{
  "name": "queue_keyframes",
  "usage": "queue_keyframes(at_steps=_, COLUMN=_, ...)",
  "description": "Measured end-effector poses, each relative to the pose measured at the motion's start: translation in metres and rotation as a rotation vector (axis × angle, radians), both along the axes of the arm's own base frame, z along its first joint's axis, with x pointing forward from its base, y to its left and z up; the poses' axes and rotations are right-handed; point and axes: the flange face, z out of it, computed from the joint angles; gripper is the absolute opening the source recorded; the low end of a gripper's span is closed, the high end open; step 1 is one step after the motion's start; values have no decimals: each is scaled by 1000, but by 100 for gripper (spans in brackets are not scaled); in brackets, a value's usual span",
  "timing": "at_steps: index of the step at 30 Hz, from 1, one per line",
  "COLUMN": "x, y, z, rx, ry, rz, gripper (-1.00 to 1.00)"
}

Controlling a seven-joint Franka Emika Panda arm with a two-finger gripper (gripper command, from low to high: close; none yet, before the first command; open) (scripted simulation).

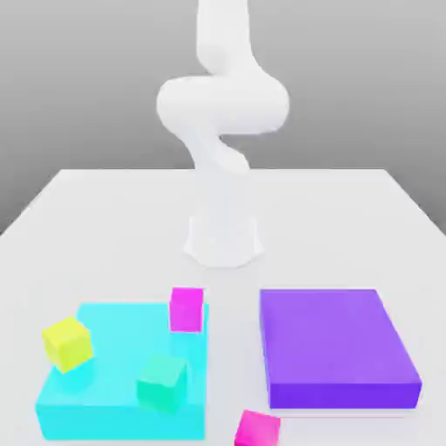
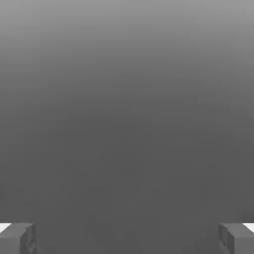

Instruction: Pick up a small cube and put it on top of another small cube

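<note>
Exterior view has one pink cube [image 1: 186, 309] on the cyan slab's [image 1: 113, 409] far corner and its twin [image 1: 257, 429] on the table by the purple slab [image 1: 335, 348], both well below the raised gripper [image 2: 127, 238], fingers [image 2: 17, 238] spread wide, empty.

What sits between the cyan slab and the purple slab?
In the exterior view, a pink cube, at the near end of the strip of white table that separates the cyan slab from the purple slab.
</note>
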Motion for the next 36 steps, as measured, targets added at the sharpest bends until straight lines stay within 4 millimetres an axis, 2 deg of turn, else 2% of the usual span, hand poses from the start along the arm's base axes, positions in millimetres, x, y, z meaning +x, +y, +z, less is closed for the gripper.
queue_keyframes(at_steps=4, x=47, y=3, z=-56, rx=-27, ry=95, rz=161, gripper=0)
queue_keyframes(at_steps=8, x=85, y=11, z=-115, rx=-59, ry=178, rz=311, gripper=0)
queue_keyframes(at_steps=12, x=113, y=22, z=-179, rx=-99, ry=255, rz=454, gripper=0)
queue_keyframes(at_steps=16, x=132, y=34, z=-244, rx=-149, ry=326, rz=591, gripper=0)
queue_keyframes(at_steps=23, x=143, y=52, z=-355, rx=-265, ry=443, rz=825, gripper=0)
queue_keyframes(at_steps=28, x=139, y=52, z=-427, rx=-371, ry=525, rz=981, gripper=0)
queue_keyframes(at_steps=32, x=130, y=48, z=-476, rx=-471, ry=589, rz=1106, gripper=0)
queue_keyframes(at_steps=36, x=130, y=47, z=-530, rx=-497, ry=601, rz=1135, gripper=0)
